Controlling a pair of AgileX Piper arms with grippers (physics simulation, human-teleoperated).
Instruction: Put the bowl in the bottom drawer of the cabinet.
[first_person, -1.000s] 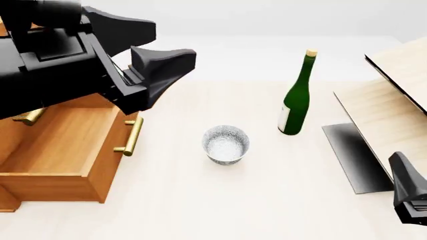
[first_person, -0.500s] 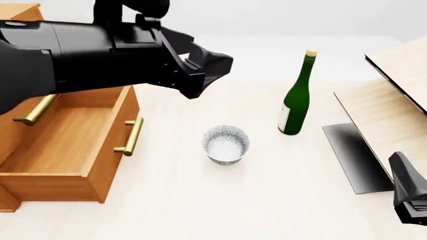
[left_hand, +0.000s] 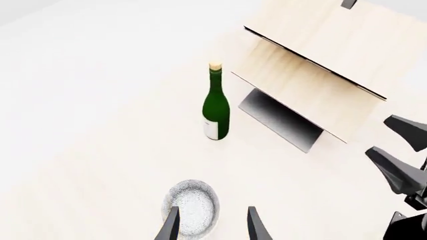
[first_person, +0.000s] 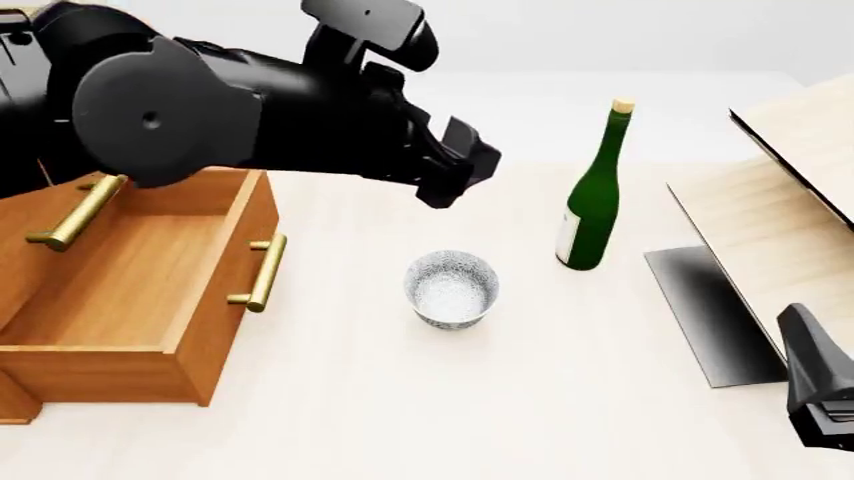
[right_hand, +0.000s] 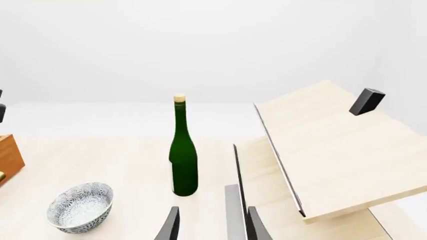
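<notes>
Jaws of the left gripper stand apart with nothing between them, above the bowl; the right gripper likewise parted, empty, low at the table's near right edge. Bowl is small, round, white with fine grey-blue speckle, upright on plain white table, white backdrop behind. It sits between the open orange-brown wooden drawer with brass bar handle and a glossy green bottle.

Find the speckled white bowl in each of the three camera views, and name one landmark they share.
Front view: bowl at centre, right of the open bottom drawer.
Left wrist view: bowl low, by the fingertips.
Right wrist view: bowl lower left.
Shared landmark: the green bottle, upright near it.
</notes>
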